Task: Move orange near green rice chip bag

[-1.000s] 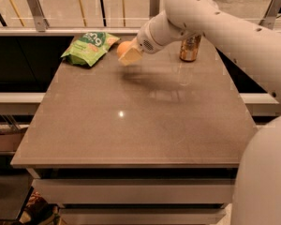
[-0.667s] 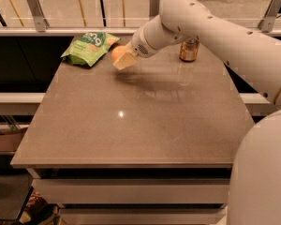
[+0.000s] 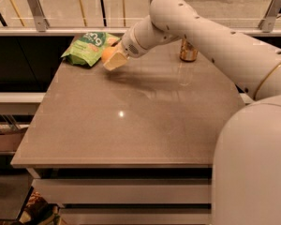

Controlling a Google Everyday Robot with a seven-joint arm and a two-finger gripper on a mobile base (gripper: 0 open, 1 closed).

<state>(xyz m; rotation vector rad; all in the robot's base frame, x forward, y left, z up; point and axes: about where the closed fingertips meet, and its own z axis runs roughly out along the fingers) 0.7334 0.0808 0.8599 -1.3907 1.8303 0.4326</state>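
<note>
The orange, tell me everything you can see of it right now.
The orange is a smooth, round, plain orange fruit, only partly visible: the gripper is shut on it and covers its lower right side. It is at the far left corner of the table, right beside the green rice chip bag. Whether it touches the bag or the tabletop cannot be told.

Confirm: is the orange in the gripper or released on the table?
In the gripper: its fingers close around the orange, right beside the green rice chip bag. Whether it touches the table: cannot tell.
</note>
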